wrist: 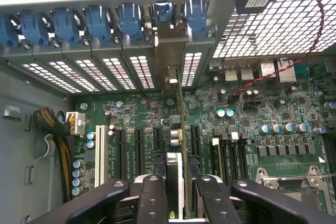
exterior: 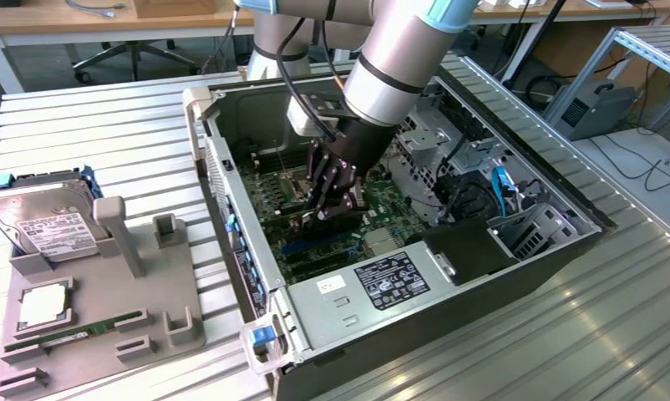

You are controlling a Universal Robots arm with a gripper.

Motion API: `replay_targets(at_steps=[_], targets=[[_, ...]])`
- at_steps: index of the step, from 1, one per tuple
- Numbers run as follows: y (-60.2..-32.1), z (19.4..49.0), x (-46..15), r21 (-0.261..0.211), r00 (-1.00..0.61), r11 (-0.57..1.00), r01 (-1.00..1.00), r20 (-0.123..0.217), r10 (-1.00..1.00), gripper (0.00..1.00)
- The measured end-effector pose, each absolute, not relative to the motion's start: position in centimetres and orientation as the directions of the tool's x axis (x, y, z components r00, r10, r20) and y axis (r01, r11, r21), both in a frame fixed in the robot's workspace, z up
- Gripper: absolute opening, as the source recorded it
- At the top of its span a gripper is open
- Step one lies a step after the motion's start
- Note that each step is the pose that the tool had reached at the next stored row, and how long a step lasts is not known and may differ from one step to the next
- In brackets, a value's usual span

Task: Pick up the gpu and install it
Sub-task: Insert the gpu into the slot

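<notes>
Gripper [wrist: 177,192] clenched on the gpu [wrist: 180,129], held edge-on above the motherboard [wrist: 273,145], its bracket at the computer case [exterior: 347,322] rear slots.

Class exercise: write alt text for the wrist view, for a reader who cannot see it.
The robot's hand grips the gpu edge-on, upright over the motherboard, its metal bracket against the rear slot openings of the computer case. A row of blue clips lines the case's rear edge.
</notes>
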State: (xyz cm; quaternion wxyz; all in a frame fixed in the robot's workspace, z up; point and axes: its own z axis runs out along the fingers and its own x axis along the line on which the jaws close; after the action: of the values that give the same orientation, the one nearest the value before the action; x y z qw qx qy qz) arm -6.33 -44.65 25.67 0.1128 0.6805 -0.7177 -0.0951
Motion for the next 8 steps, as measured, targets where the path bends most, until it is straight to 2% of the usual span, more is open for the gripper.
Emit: replay_targets(at_steps=[8], targets=[[-44.65,25.77,-6.36,0.290,-0.048,0.055,-0.955,0.032,-0.998,0.27]])
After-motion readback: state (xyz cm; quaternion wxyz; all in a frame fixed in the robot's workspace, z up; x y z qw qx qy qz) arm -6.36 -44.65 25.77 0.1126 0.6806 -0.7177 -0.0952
